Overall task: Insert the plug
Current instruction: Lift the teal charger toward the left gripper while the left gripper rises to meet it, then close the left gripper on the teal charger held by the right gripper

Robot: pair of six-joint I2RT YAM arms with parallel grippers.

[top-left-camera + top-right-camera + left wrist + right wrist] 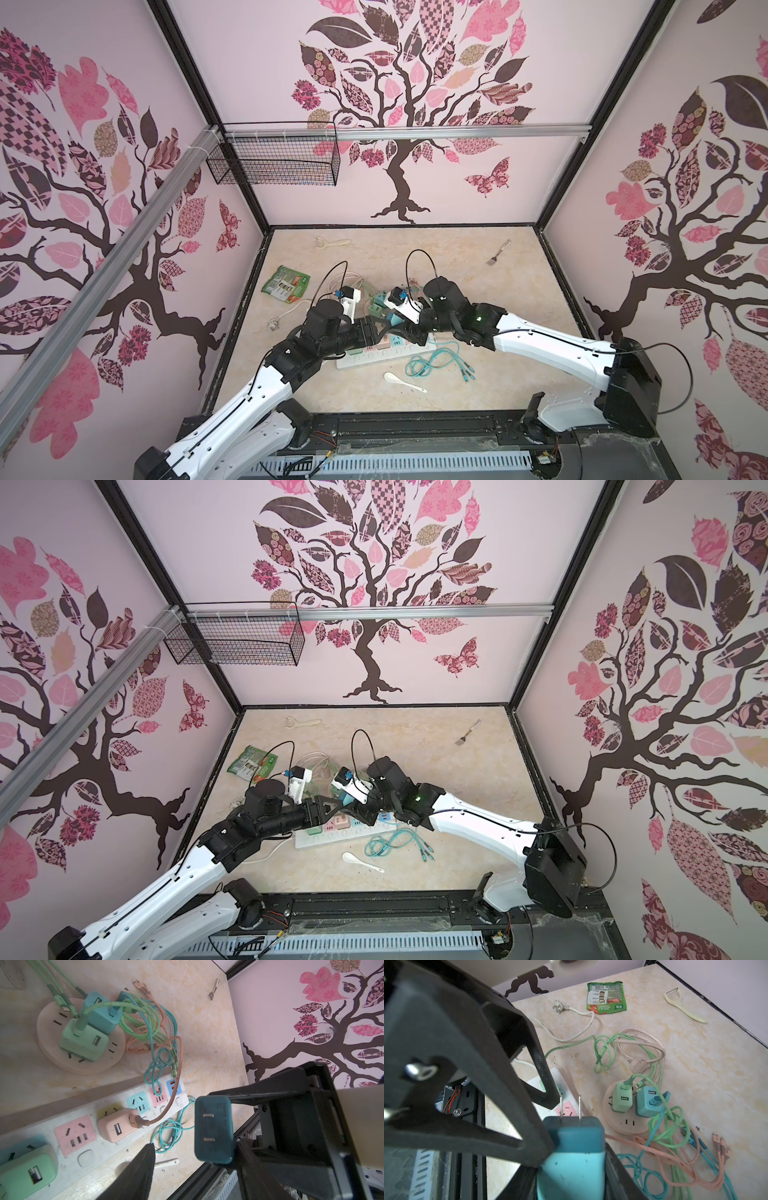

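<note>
Now, the plug: a blue charger plug [214,1128] hangs in the air near the centre of the table [478,299], its two prongs [208,1115] bare and in no socket. The white power strip [66,1163] lies just toward 6 o'clock in both top views.
Right gripper: the right gripper [571,1167] pinches the plug by its body, jaws pressed on opposite sides.
Left gripper: the left gripper [379,327] hovers just beside, at the plug's 9 o'clock, jaws spread and empty.
Doing it well: likely best to square both prongs over the twin slots of a free socket; the pink socket [74,1135] looks clearest. Then push straight in without tilting. The left gripper could pin the strip against sliding, and loose cables [181,1057] should stay out from under.
Chargers: five; one held, two seated on the strip, two on the round socket board [52,1022] at 12 o'clock.
Socket boards: two.
Free strip sockets: three from the left wrist, one with cable lying across it.
Cables: green, blue and pink, tangled; count unclear.
Bystanders: one spoon [405,382] at 6 o'clock, one peeler [330,243] at 11, one fork [498,251] at 2, one snack packet [286,284] at 10, and one wire basket [274,162] hung high toward 11.
</note>
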